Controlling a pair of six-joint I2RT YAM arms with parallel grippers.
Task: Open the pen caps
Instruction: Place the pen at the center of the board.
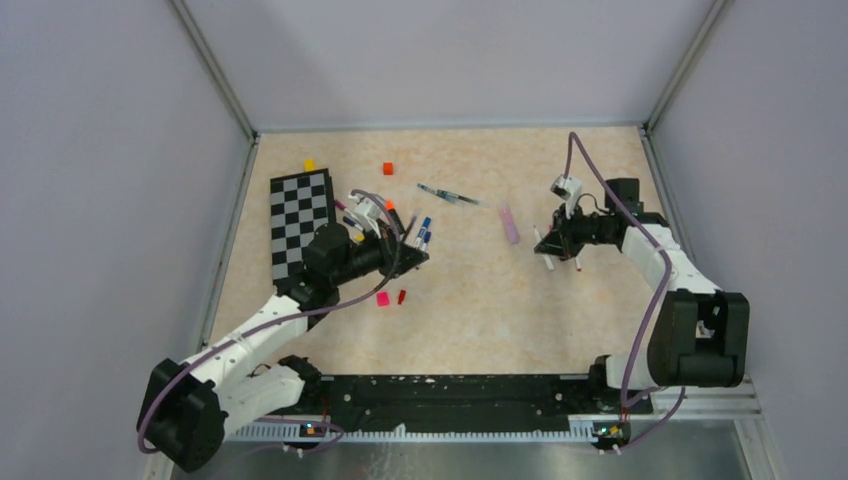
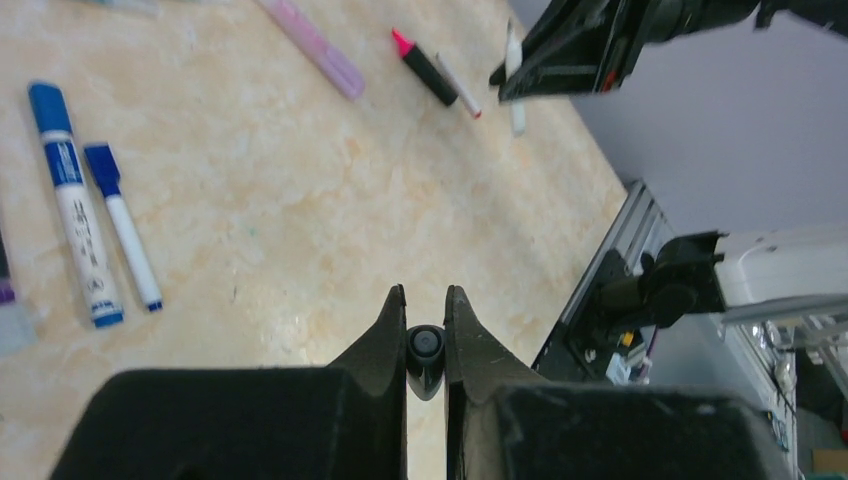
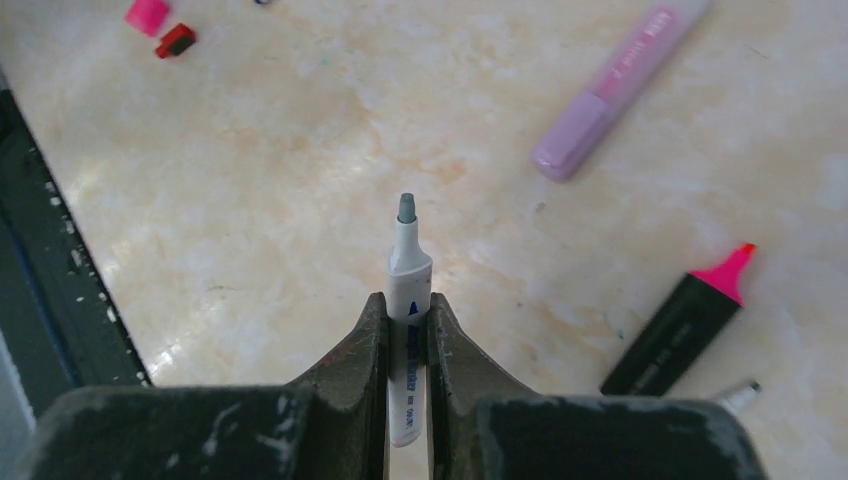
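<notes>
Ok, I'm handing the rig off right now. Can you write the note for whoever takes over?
Left hand: shut on a small dark cap.
Right hand: shut on a white pen, grey tip bare.
Lying loose: black highlighter, pink tip bare; lilac highlighter, thick blue marker and thin blue marker, all apparently capped; pink cap and red cap.
Done: white pen and black highlighter open.
Left: set down cap and pen, then open the capped ones.

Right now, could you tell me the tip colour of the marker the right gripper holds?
Grey tip on a white marker; clearest in the right wrist view.
</notes>
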